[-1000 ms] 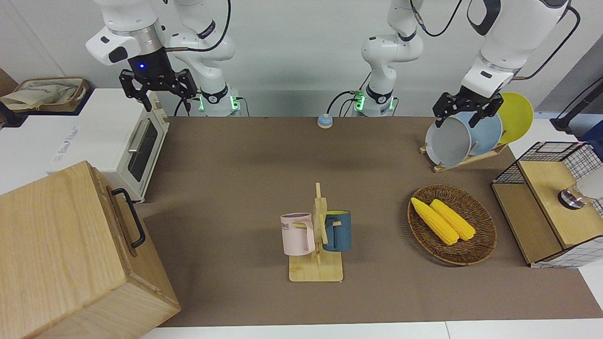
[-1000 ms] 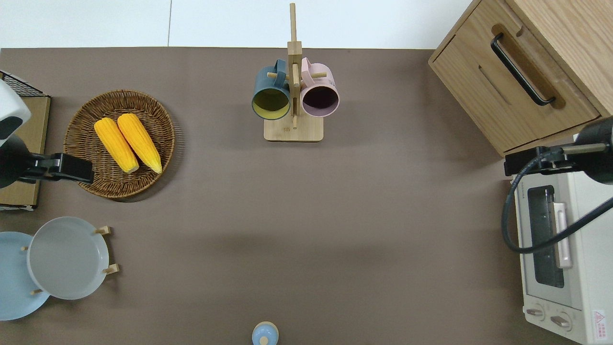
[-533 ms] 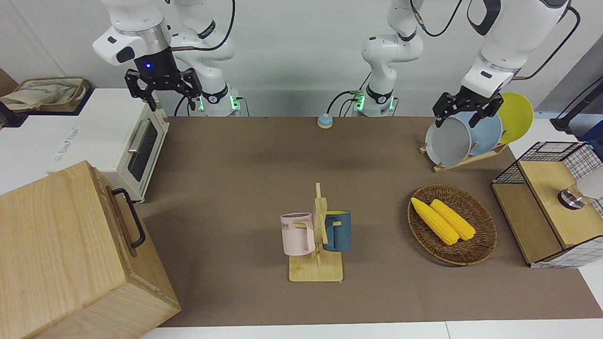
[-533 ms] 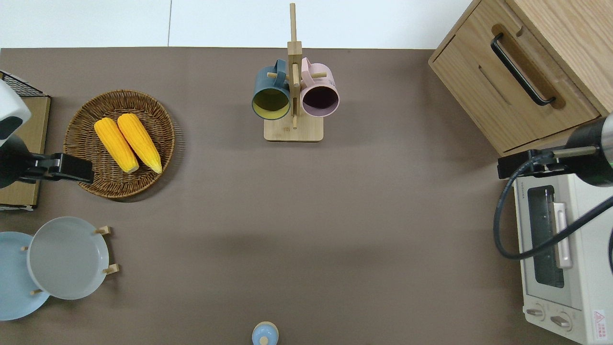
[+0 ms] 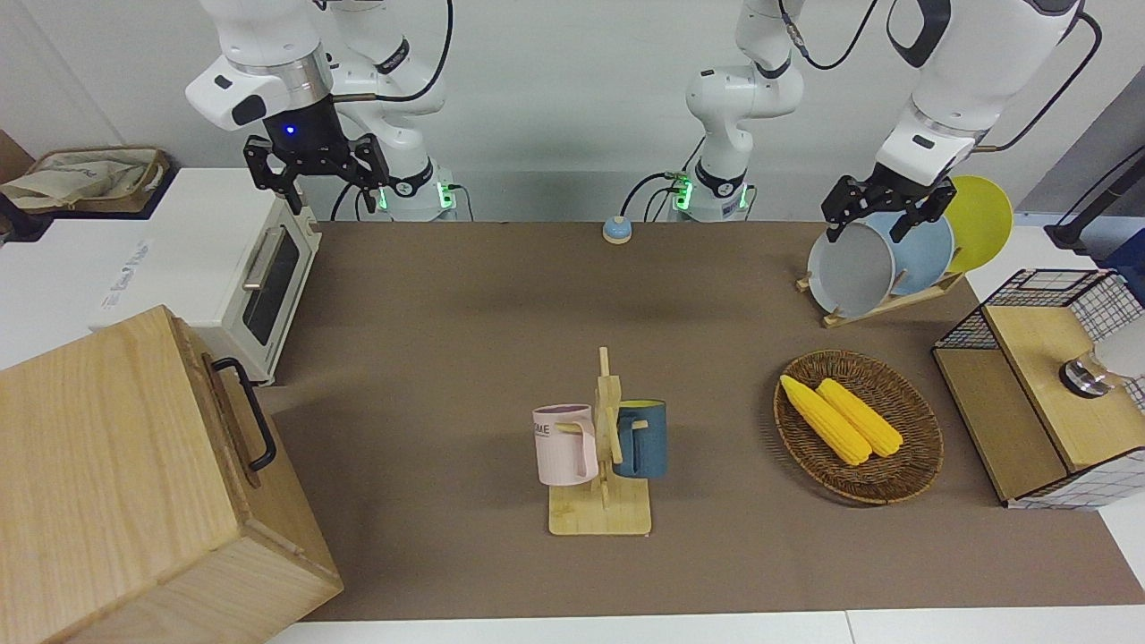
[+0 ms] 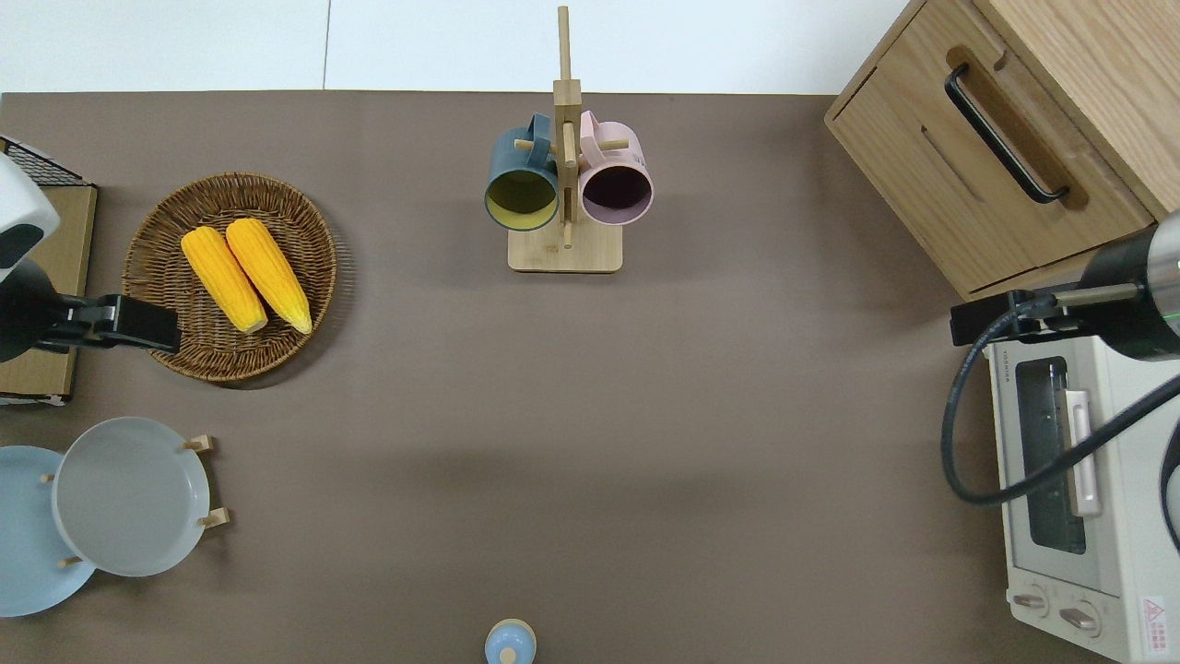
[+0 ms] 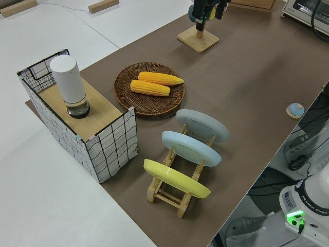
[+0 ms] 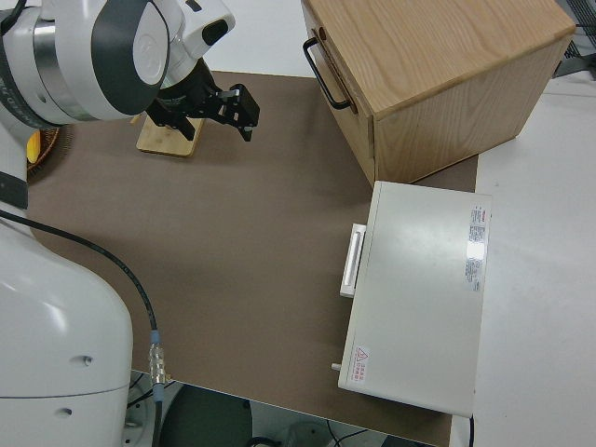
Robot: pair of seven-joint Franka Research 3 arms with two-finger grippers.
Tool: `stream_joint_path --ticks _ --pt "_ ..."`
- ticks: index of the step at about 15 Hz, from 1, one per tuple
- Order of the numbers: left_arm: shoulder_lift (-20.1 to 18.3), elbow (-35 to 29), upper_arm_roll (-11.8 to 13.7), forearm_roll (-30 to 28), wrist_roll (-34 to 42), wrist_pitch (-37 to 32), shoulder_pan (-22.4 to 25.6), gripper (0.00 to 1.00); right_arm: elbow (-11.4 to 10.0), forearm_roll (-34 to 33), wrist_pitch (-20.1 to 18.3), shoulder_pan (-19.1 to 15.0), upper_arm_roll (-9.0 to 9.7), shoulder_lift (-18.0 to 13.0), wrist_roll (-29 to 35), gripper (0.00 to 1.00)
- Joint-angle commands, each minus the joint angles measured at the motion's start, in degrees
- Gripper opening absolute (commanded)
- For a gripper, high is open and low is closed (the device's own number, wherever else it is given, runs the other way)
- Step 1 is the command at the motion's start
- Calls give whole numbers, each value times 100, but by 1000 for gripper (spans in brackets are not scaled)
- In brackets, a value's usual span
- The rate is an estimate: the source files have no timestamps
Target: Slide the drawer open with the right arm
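The drawer (image 6: 991, 184) is the wide light-wood front with a black bar handle (image 6: 1005, 134) on the large wooden box at the right arm's end of the table. It is shut, flush with the box; its handle also shows in the front view (image 5: 250, 420). My right gripper (image 5: 319, 179) hangs open and empty in the air, with a blue light on its wrist. In the overhead view its wrist (image 6: 1129, 309) is over the oven corner nearest the box. It also shows in the right side view (image 8: 219, 110), apart from the handle (image 8: 323, 73). The left arm is parked, its gripper (image 5: 886, 213) open.
A white toaster oven (image 6: 1079, 489) stands beside the wooden box, nearer to the robots. A mug rack with a pink and a blue mug (image 6: 564, 184) stands mid-table. A wicker basket with two corn cobs (image 6: 230, 277), a plate rack (image 6: 129, 498) and a wire-mesh box (image 5: 1047, 394) stand toward the left arm's end.
My right gripper has shifted a little off the oven toward the middle of the table. The drawer and the left arm have not moved.
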Motion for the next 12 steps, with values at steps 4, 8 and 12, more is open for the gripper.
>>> stream_joint_path --ticks 4,8,12 --pt "65 140 -41 99 51 -113 31 993 137 -1302 -124 378 58 158 -100 979" --pt "65 140 -41 99 51 -113 31 993 137 -2313 -124 799 58 281 -135 979" --pt "65 140 -41 99 51 -113 31 993 94 -3201 -123 1168 58 422 -170 979"
